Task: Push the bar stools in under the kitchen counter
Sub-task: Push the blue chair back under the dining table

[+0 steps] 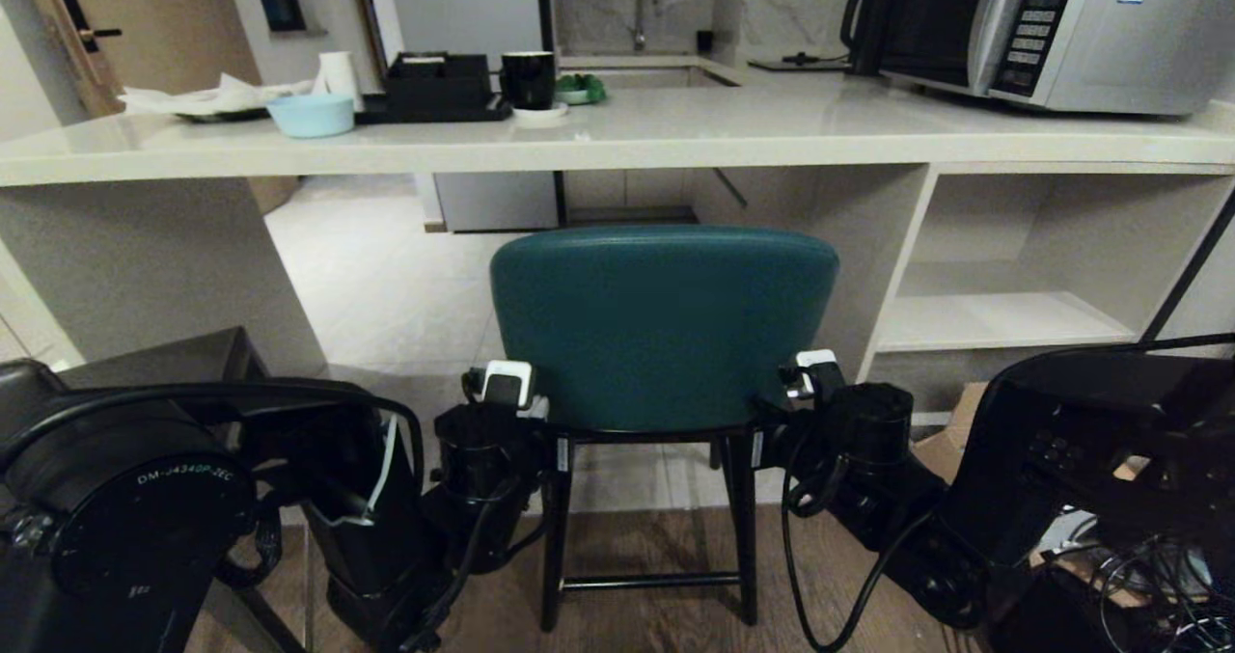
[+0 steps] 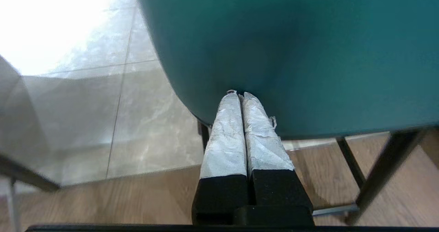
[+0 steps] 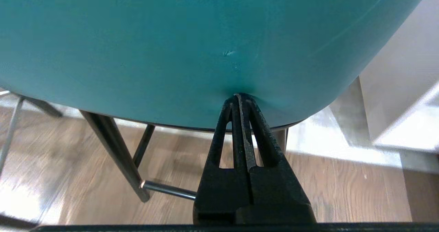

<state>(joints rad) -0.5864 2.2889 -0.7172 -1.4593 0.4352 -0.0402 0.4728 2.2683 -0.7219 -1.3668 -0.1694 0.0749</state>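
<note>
The teal bar stool (image 1: 664, 325) stands in front of me with its curved back towards me, just short of the kitchen counter (image 1: 675, 137); its thin black legs rest on the wood floor. My left gripper (image 2: 240, 94) is shut, and its taped fingertips press against the lower left of the stool's back (image 2: 291, 47). My right gripper (image 3: 238, 96) is shut too, its black tips denting the lower right of the back (image 3: 192, 43). In the head view both wrists flank the backrest. A dark grey square seat (image 1: 164, 359) shows at the left, partly hidden behind my left arm.
On the counter stand a microwave (image 1: 1061, 26), a pale blue bowl (image 1: 311, 115), a black mug (image 1: 528, 79) and a black tray. Open white shelf cubbies (image 1: 1003, 320) fill the counter's right end. A cardboard box (image 1: 950, 431) sits low on the right.
</note>
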